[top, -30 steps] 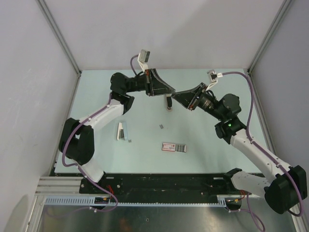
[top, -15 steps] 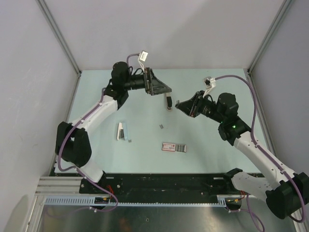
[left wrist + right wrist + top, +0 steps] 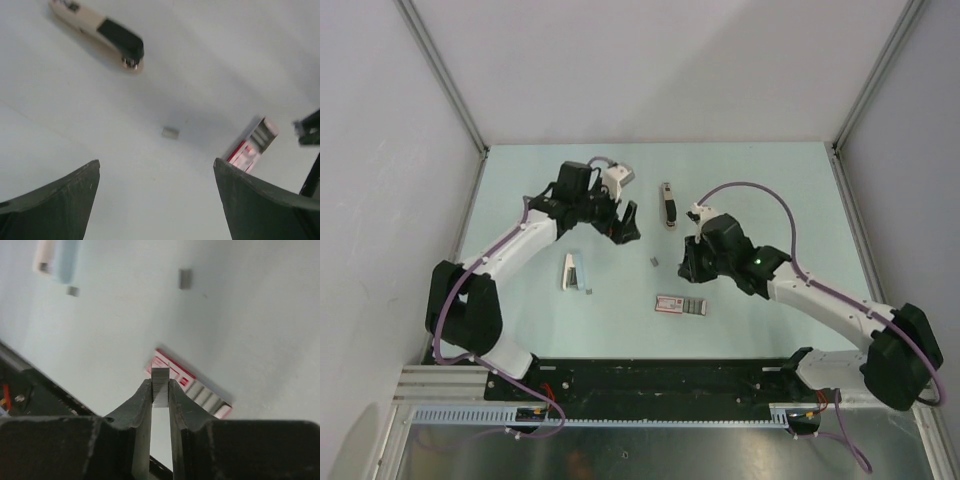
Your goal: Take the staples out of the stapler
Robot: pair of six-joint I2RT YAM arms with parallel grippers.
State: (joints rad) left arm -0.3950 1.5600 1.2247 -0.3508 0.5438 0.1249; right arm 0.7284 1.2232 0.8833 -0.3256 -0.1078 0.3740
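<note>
Right gripper (image 3: 160,390): it is closed on a short strip of staples (image 3: 160,374), which is pinched edge-on at the very fingertips.
Left gripper (image 3: 156,165): the fingers are spread wide and nothing is held between them.
Stapler (image 3: 667,206): it lies flat on the table (image 3: 760,190) toward the far side, between the two arms and apart from both grippers.
Below the strip: the pink-and-white box (image 3: 680,305) is seen directly under the held staples in the right wrist view.
Loose item: a small grey piece (image 3: 653,262) lies on the table between the grippers. It is probably a broken-off bit of staples, though it is too small for that to be told.
Risk, slipping: little of the strip is gripped, so it could be lost early if the arm is jolted or swung.
Risk, crumbling: the glued strip could be snapped into pieces if it is squeezed harder or dropped from a height.
Risk, placement: if it is released here, the strip could land on the box and slide off.
Risk, sweeping: the grey piece could be pushed away if the open left fingers are lowered and moved across the table.
</note>
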